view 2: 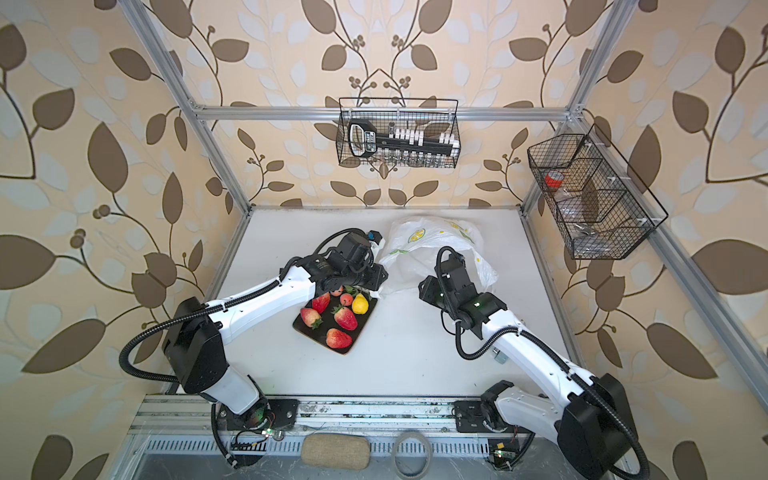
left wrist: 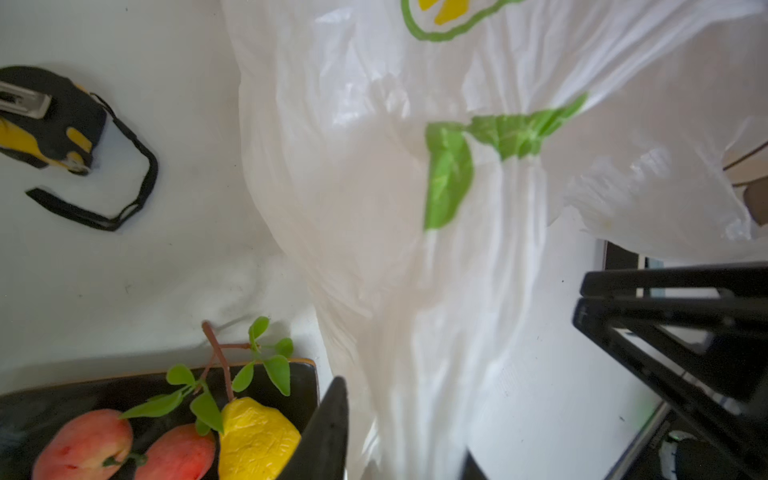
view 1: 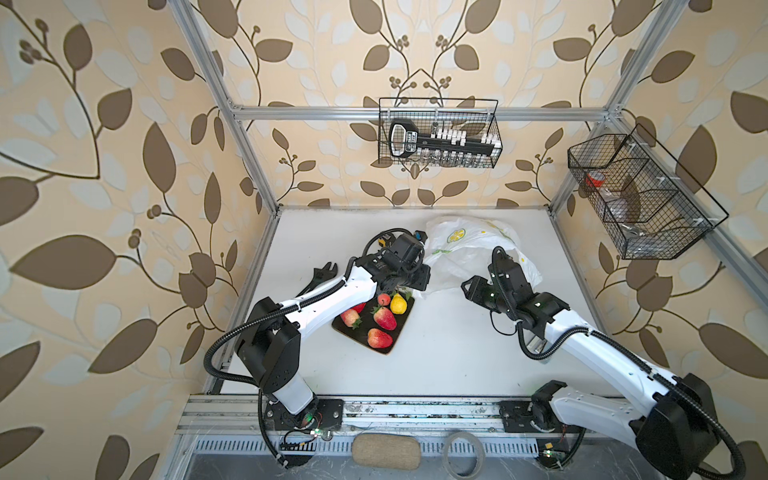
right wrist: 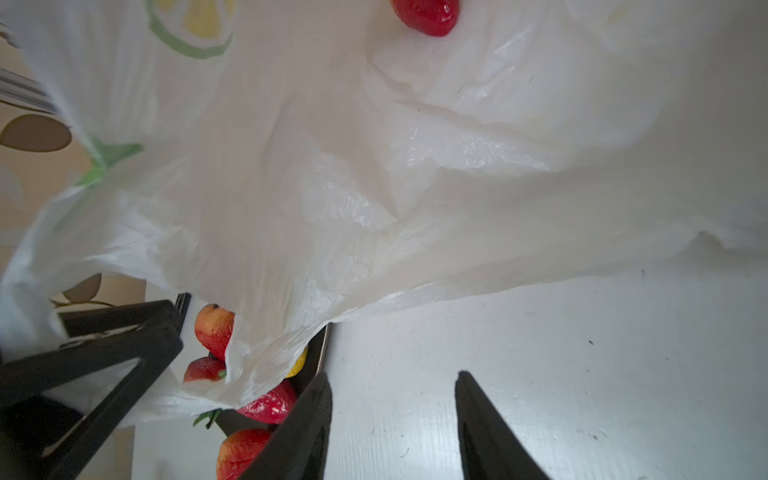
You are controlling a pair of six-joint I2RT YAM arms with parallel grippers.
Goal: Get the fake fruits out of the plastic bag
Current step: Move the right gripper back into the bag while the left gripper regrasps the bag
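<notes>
One plastic bag [view 1: 465, 249], white and printed with lemon slices, is seen crumpled near the far edge of the white table [view 1: 449, 357], right of its middle. A gathered fold at the bag's near end is pinched between the fingers of the left gripper [left wrist: 402, 415], just beside the tray. The right gripper [right wrist: 391, 373] is held in front of the bag, its fingers spread with only bare table between them. On one black tray [view 1: 366, 329], left of the table's middle, seven fake fruits are laid: four strawberries [view 2: 345, 318], two pink-red round fruits [view 2: 346, 299] and one yellow pear [view 2: 360, 304]. One further strawberry [right wrist: 426, 16] is glimpsed among the bag's folds. One yellow-black tape measure [left wrist: 45, 120] is left beside the bag.
</notes>
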